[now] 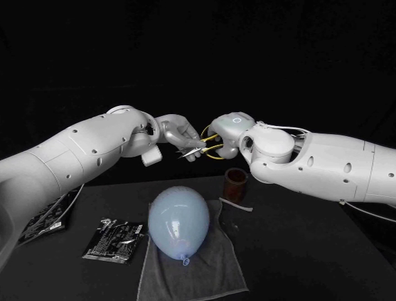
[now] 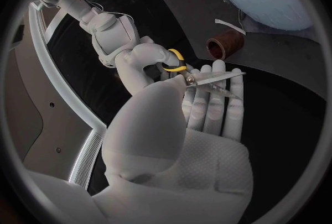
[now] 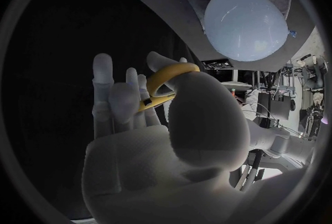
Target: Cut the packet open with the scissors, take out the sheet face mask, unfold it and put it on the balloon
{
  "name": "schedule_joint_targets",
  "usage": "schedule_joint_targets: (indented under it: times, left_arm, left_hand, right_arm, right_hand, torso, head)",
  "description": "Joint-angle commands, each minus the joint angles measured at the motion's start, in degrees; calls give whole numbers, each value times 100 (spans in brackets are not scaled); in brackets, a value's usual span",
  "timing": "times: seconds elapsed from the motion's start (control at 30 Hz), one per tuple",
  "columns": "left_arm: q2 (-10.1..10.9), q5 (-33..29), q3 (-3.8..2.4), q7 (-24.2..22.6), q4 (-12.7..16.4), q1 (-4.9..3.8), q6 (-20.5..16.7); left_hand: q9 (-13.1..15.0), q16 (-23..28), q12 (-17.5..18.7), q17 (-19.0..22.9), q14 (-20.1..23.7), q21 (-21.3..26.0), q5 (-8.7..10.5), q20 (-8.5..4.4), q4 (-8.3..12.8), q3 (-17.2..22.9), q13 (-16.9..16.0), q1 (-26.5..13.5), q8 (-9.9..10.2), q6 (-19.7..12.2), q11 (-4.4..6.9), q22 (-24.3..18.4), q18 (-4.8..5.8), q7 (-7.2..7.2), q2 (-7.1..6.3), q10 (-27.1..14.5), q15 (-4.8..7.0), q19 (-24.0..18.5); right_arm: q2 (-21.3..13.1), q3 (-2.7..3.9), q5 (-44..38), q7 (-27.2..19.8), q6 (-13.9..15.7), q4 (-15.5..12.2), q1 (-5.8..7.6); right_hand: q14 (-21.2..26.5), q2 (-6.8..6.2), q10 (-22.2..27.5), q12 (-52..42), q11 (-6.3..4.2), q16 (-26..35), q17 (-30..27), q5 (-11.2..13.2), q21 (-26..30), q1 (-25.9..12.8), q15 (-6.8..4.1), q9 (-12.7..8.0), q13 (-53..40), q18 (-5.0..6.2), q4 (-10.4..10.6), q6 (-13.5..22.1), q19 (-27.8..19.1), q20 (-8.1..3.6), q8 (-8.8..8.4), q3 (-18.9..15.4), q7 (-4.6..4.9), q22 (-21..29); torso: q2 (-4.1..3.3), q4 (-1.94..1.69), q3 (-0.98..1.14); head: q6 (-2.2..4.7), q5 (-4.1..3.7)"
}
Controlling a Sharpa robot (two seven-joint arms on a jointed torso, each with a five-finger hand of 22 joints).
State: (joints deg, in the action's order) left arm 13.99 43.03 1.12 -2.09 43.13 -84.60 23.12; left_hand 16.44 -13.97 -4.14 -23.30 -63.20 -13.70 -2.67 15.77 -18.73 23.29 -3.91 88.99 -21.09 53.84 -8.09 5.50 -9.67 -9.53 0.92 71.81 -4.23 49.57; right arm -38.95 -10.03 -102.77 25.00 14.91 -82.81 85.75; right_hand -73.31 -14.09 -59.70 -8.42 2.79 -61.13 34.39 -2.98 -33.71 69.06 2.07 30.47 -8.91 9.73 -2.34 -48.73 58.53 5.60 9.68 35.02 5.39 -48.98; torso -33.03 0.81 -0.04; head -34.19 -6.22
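Aloft: right hand grips the loops of the yellow-handled steel scissors, left hand pinches the blades, probably to seat the cutting grip. The black printed packet lies on the table beside the pale blue balloon.

Scene dim against a black backdrop. Light from above brightens the white arms and leaves a soft sheen on the balloon. Table edges curve in wrist views.

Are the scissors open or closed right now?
Open a little. In the left wrist view the blades of the scissors spread apart in a thin V. The right hand holds their yellow handles.
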Motion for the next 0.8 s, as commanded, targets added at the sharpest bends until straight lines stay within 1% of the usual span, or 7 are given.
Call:
schedule_joint_targets:
  times: [0.03, 0.1, 0.23, 0.37, 0.5, 0.67, 0.8]
  left_arm:
    - [-24, -29, 15, 169, 19, 23, 3]
    - [-19, -29, 16, 198, 16, 23, -59]
    - [-8, -28, 22, 251, 12, 23, -139]
    - [-4, -10, 29, 287, 14, 23, -176]
    - [3, 6, 36, 306, 20, 23, -214]
    - [18, 16, 42, 319, 30, 23, -299]
    - [29, 21, 45, 326, 34, 23, -369]
  left_hand:
    - [24, -19, 23, -15, -26, -24, -8, 6, 344, 405, -4, -37, -40, 26, 214, 13, -78, 16, -12, 250, 7, 49]
    - [51, -20, 24, -36, -33, -41, -9, -1, 366, 475, -4, -63, -53, 26, 216, 20, -77, 16, -39, 264, 10, 64]
    - [102, -25, 21, -75, -50, -66, -8, -13, 405, 597, -5, -121, -79, 27, 221, 30, -76, 17, -86, 293, 16, 79]
    - [152, -30, 18, -111, -70, -90, -8, -25, 444, 700, -7, -180, -105, 32, 228, 40, -76, 21, -125, 324, 24, 93]
    - [182, -33, 15, -132, -82, -106, -8, -33, 466, 755, -9, -215, -121, 36, 232, 46, -77, 24, -143, 344, 29, 103]
    - [210, -36, 14, -151, -93, -122, -8, -41, 487, 803, -10, -247, -134, 38, 236, 53, -77, 25, -155, 359, 33, 113]
    - [235, -38, 11, -166, -102, -136, -8, -46, 506, 843, -11, -272, -147, 41, 239, 59, -77, 28, -166, 375, 37, 122]
  right_arm:
    - [-48, 37, 459, -604, 797, -123, 40]
    - [-115, 37, 714, -723, 798, -166, 42]
    - [-244, 36, 1111, -985, 787, -218, 45]
    - [-325, 35, 1396, -1290, 889, -236, 45]
    - [-380, 35, 1668, -1644, 1028, -250, 45]
    - [-460, 35, 2142, -2168, 1255, -267, 46]
    - [-541, 37, 2462, -2517, 1397, -297, 47]
  right_hand:
    - [859, -6, -114, 43, -9, 579, -434, 12, 434, 124, -313, -34, 104, 5, 108, -88, -250, 105, -46, -36, 23, 261]
    - [1239, -14, -201, 41, 29, 1126, -692, 25, 875, 205, -260, -70, 191, -19, 200, -120, -484, 240, -79, 0, 63, 554]
    - [1780, -65, -201, 85, 229, 1894, -1066, 29, 1525, 298, 22, -116, 339, -37, 323, -153, -782, 448, -126, -46, 108, 1025]
    - [2033, -88, -252, 79, 267, 2455, -1374, 26, 2098, 428, 249, -161, 480, 46, 441, -196, -876, 638, -167, -153, 128, 1529]
    - [2364, -108, -243, 93, 311, 2840, -1584, 25, 2506, 531, 500, -193, 521, 52, 474, -239, -1023, 797, -194, -231, 71, 1887]
    - [2643, -109, -164, 131, 520, 3095, -1735, 26, 2845, 650, 608, -231, 523, 59, 453, -272, -1155, 919, -232, -345, 55, 2205]
    - [2786, -110, -122, 143, 572, 3179, -1783, 26, 2980, 681, 655, -251, 522, 57, 447, -271, -1236, 968, -256, -457, 33, 2334]
  torso:
    - [-2, 0, 0]
    - [0, 2, 1]
    - [0, 7, 1]
    - [-3, 2, 5]
    - [-5, 7, 6]
    - [-8, 1, 3]
    - [-7, -3, 3]
  head:
    - [3, 1]
    - [4, 12]
    - [5, 14]
    - [10, 12]
    - [6, 1]
    - [-4, -14]
    - [-3, -14]
